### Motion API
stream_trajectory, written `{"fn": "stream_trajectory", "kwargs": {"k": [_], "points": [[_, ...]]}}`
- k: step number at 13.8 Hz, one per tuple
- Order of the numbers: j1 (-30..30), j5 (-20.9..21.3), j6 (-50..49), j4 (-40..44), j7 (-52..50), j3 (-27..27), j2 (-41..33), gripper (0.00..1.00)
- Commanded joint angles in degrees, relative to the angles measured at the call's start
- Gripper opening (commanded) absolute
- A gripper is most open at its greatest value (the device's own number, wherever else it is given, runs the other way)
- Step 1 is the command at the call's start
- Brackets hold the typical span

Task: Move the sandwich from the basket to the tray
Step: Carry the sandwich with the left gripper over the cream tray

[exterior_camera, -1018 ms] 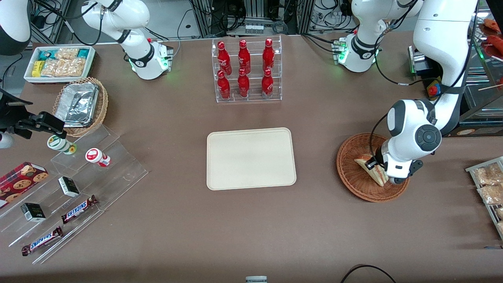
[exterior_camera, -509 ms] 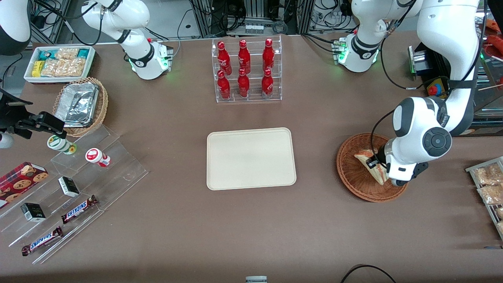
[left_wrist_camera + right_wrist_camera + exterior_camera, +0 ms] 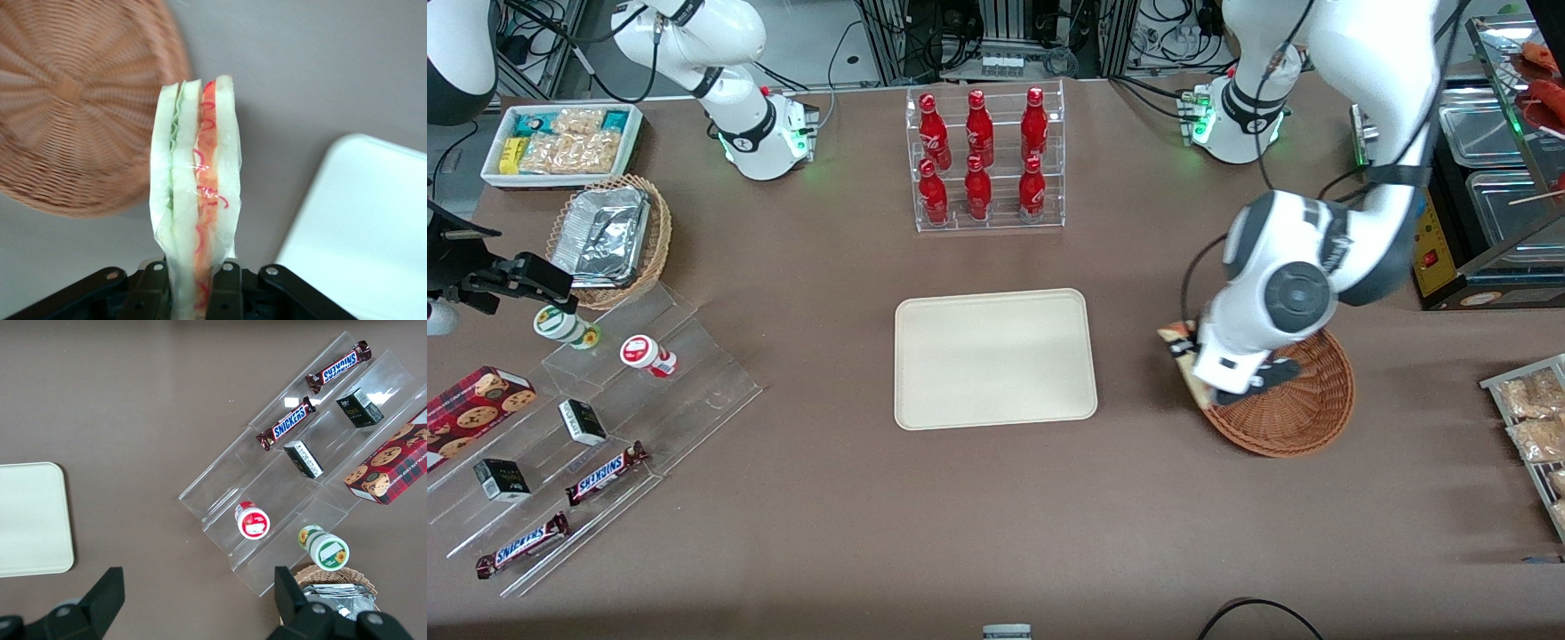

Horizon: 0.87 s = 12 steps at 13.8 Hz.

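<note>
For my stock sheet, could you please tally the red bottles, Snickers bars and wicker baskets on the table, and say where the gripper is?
Red bottles: 6
Snickers bars: 2
Wicker baskets: 2
Total: 10
The gripper, shut on the sandwich, hangs above the basket's rim.

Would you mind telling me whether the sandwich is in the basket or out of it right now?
Out. The gripper is shut on the sandwich, holding it in the air over the edge of the basket nearest the tray; the basket's weave lies bare.
</note>
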Motion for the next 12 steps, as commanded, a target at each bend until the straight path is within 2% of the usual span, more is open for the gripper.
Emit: {"fn": "stream_trajectory", "kwargs": {"k": [1, 6, 8, 12], "points": [[-3.70, -1.75, -1.08, 4.85, -0.14, 0.65, 3.50, 0.00], [-12.58, -2.19, -0.82, 16.34, -0.31, 0.56, 13.59, 0.00], [-16.00, -2.10, 0.58, 21.45, -3.28, 0.56, 18.51, 0.00], [-19.70, -1.66, 4.53, 24.10, -4.45, 0.74, 22.57, 0.00]]}}
